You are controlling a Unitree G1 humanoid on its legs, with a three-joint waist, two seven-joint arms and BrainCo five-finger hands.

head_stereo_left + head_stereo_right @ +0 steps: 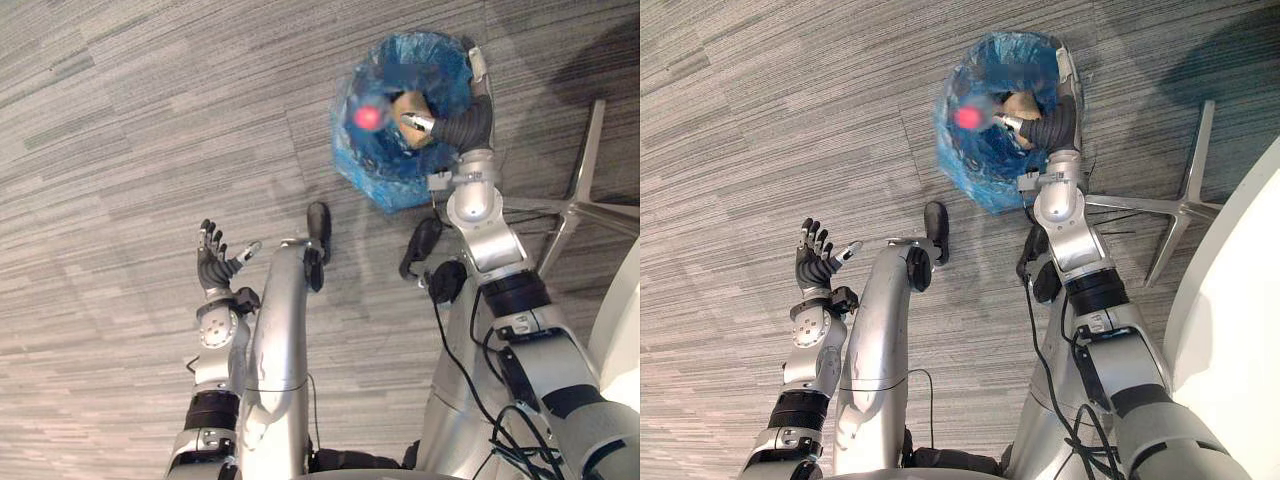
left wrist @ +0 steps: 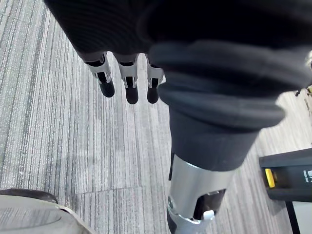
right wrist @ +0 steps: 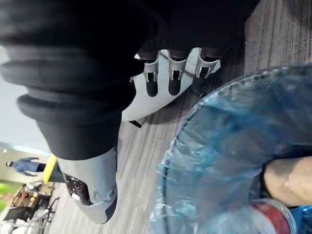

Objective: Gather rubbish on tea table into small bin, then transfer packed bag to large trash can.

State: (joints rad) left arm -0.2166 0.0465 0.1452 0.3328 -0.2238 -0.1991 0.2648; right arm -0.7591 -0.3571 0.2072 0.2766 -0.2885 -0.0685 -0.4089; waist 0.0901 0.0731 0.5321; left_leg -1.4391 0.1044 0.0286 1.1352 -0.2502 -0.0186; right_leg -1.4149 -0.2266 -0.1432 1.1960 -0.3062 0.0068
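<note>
The small bin (image 1: 385,185), lined with a blue plastic bag (image 3: 204,161), stands on the grey carpet (image 1: 120,150) holding a red-topped piece (image 1: 368,117) and a tan rounded piece (image 1: 408,105). The right hand (image 1: 462,125) is over its right rim with fingers relaxed, gripping nothing, and the left hand (image 1: 212,262) is spread open well apart. To lift the bag cleanly, the right hand should probably pinch a gathered fold of film rather than one thin edge, while the left bunches the opposite side against spills. No writing on bag or rubbish is legible.
</note>
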